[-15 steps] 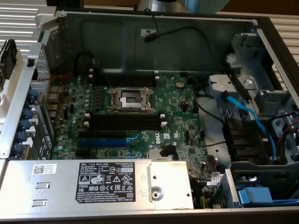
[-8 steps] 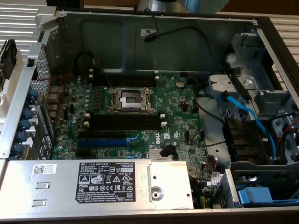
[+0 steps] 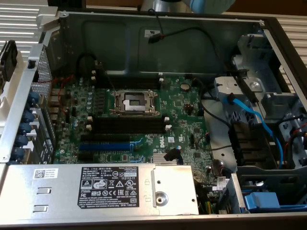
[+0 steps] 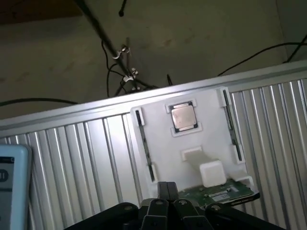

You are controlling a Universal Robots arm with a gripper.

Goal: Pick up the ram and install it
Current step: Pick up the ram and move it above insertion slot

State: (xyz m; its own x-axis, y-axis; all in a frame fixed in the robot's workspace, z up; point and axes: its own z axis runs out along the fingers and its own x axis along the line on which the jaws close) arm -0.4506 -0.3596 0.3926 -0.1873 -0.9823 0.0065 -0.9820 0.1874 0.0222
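Gripper (image 4: 167, 186) is sitting at one end of the ram (image 4: 223, 194) on the white tray (image 4: 158, 143); it is shut on nothing. Gripping squarely, mid-length, is looking wiser.

In the wrist view the gripper (image 4: 166, 189) runs off the picture's edge, and its dark body hides one end of the ram (image 4: 225, 194). A pale device (image 4: 12, 187) on the ribbed worktop (image 4: 72, 163) is cropped by the edge too. In the exterior view the print on the label (image 3: 108, 189) of the near power supply (image 3: 53, 184) is too small to read. At the far edge the arm (image 3: 211, 4) is mostly cut off.
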